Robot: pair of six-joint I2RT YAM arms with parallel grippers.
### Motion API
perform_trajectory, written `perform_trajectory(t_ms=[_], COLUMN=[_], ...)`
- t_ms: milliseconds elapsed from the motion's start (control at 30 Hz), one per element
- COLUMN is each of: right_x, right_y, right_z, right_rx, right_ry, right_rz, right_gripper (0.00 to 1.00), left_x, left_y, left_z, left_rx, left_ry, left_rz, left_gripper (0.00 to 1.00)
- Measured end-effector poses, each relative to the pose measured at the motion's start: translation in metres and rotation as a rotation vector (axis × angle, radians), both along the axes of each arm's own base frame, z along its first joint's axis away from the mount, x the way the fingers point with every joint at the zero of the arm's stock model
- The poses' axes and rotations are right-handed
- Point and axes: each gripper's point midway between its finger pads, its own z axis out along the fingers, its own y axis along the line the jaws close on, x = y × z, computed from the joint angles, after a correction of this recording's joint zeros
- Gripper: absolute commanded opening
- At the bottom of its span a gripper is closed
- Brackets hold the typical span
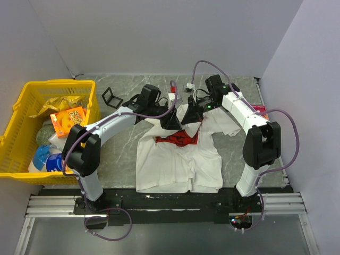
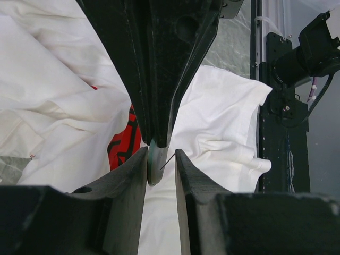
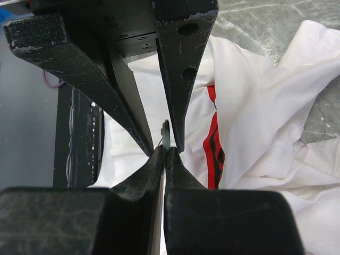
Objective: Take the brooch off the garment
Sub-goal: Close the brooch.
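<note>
Top external view: the garment (image 1: 180, 159), a white T-shirt, lies on the grey marbled counter (image 1: 122, 143) in front of the arm bases, with its hem towards them. Its upper part is bunched up where the two arms meet. The red chest print is crumpled. In the wrist views it shows as red with dark strokes, and no word on it can be read.

In the right wrist view, the right claw (image 3: 163, 152) is pressed together on the brooch (image 3: 166, 133), a thin greenish-grey disc seen edge-on above the shirt's folds. A fine pin wire juts from the side of the disc. Whether that wire catches any cloth cannot be told.

The left claw (image 2: 161, 159) comes in from the opposite side, its fingers partly apart and straddling the same disc. The disc lies against one finger and the wire reaches toward the other. Whether those fingers actually press on it cannot be told.

At the left side stands a yellow basket (image 1: 58, 82) holding snack packets. Among them are an orange box (image 1: 68, 119), its lettering too small to read, and a blue-and-white pack (image 1: 45, 159). A small black frame (image 1: 111, 97) lies on the counter behind the left arm.
</note>
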Motion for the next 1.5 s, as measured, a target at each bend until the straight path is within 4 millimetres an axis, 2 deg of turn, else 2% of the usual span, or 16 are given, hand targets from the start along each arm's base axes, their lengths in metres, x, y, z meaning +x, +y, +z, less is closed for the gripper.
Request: perform_trajectory(t_ms=[367, 667, 1000, 1500], right_x=[0.0009, 0.0009, 0.0011, 0.0013], right_y=[-0.0002, -0.0002, -0.0006, -0.0005], right_z=[0.0002, 0.0002, -0.0004, -0.0005], right_rx=[0.002, 0.002, -0.002, -0.002], right_ry=[-0.003, -0.004, -0.004, -0.004], right_rz=[-0.001, -0.001, -0.002, -0.002], right_gripper=[0.0, 0.0, 0.0, 0.0], left_x=[0.0017, 0.0023, 0.0029, 0.0044], left_y=[-0.0008, -0.0008, -0.0003, 0.0007], left_z=[0.0001, 0.0001, 0.0001, 0.0001], left_rx=[0.001, 0.002, 0.002, -0.001], left_ry=[-0.008, -0.005, -0.005, 0.001], left_rz=[0.007, 0.013, 0.014, 0.019], left_gripper=[0.24, 0.25, 0.34, 0.29])
